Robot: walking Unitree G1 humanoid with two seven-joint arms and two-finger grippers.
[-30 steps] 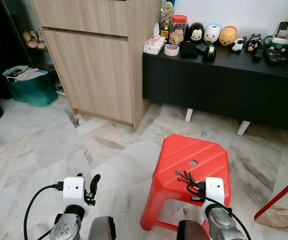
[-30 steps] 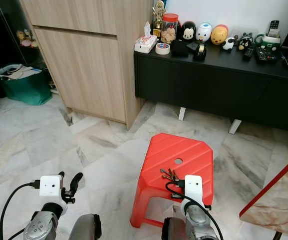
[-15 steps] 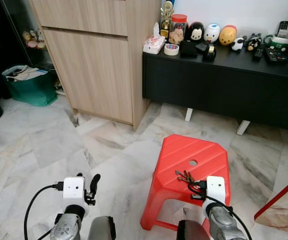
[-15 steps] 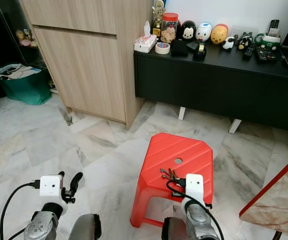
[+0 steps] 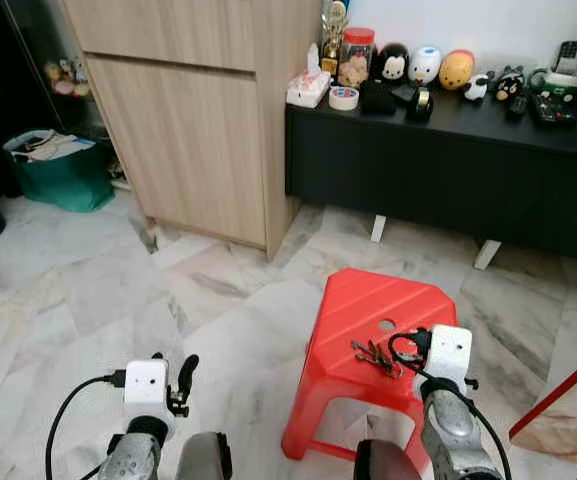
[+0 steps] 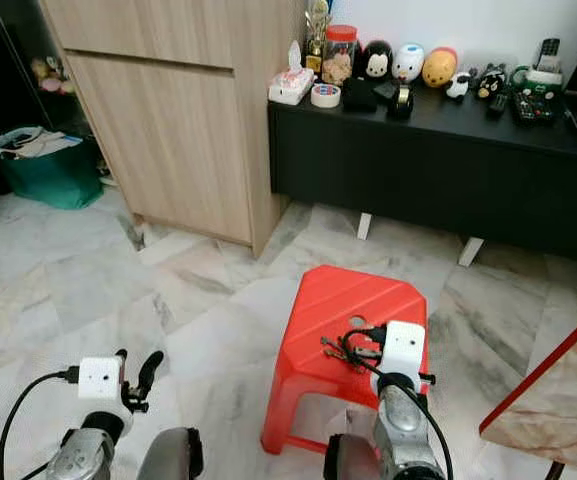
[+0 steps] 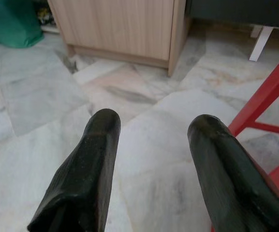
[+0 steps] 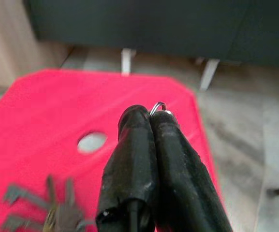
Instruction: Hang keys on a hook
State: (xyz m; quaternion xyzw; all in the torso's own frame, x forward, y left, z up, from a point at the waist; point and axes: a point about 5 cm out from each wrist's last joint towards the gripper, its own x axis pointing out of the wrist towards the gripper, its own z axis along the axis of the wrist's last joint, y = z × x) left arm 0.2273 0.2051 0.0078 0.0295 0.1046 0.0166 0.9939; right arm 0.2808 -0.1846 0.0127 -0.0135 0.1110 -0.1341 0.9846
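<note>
Right gripper (image 8: 151, 116) pinches the key ring above the red stool (image 5: 368, 300); left gripper (image 7: 154, 130) gapes.

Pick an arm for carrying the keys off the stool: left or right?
Right. The right tool is shut on the key ring, with the keys lying apart from it on the red stool. The left tool is open over bare floor, beside the stool, holding nothing.
</note>
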